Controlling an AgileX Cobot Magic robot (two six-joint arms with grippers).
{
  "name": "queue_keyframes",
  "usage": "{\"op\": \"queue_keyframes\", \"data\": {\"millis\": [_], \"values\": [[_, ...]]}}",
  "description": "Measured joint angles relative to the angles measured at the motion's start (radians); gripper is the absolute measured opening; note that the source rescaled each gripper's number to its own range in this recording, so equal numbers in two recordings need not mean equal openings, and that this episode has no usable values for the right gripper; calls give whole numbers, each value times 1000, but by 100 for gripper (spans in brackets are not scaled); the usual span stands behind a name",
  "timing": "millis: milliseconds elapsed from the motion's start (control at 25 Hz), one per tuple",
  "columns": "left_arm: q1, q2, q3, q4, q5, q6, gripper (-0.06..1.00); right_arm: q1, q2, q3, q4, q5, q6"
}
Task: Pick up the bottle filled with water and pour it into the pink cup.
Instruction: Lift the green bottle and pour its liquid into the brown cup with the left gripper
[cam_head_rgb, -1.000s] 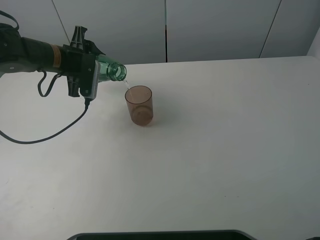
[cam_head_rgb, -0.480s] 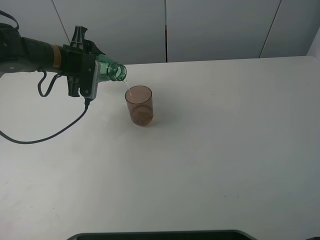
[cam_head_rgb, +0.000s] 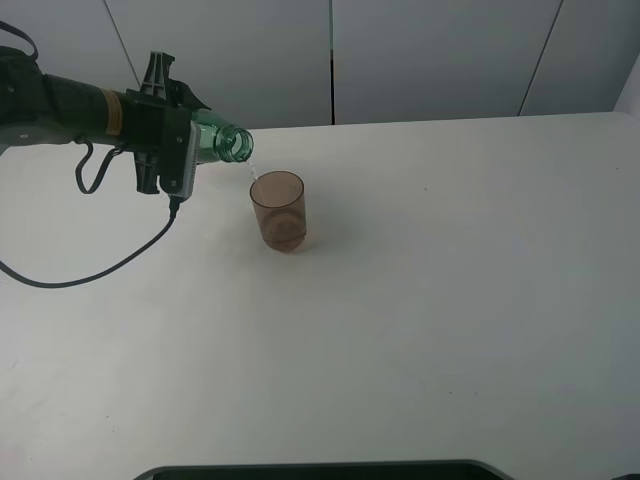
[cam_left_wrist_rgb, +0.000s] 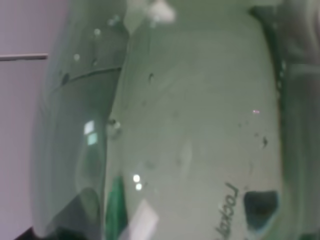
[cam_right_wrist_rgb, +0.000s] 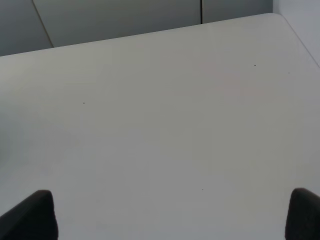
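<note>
The green-tinted bottle (cam_head_rgb: 222, 142) lies almost level in the air at the table's back left, its open mouth pointing right, just above and left of the pink cup's rim. My left gripper (cam_head_rgb: 176, 150) is shut on the bottle's body, and the bottle (cam_left_wrist_rgb: 190, 125) fills the left wrist view. The pink cup (cam_head_rgb: 278, 210) stands upright on the white table (cam_head_rgb: 450, 280) with some liquid in its bottom. Only a faint trickle shows below the bottle's mouth. My right gripper (cam_right_wrist_rgb: 170, 215) hangs open over bare table, showing only in its wrist view.
A black cable (cam_head_rgb: 100, 270) loops from the left arm down onto the table. A dark edge (cam_head_rgb: 320, 470) runs along the near side of the table. Grey wall panels stand behind the table's far edge.
The thin stream from the bottle's mouth into the cup still runs. Arm, bottle and cup stay where they were.
</note>
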Motion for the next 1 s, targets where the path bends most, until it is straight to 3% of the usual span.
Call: {"op": "queue_keyframes", "data": {"millis": [1000], "values": [[-21, 0, -2, -15, 47, 30, 1, 0, 0, 0, 0, 0, 0]]}}
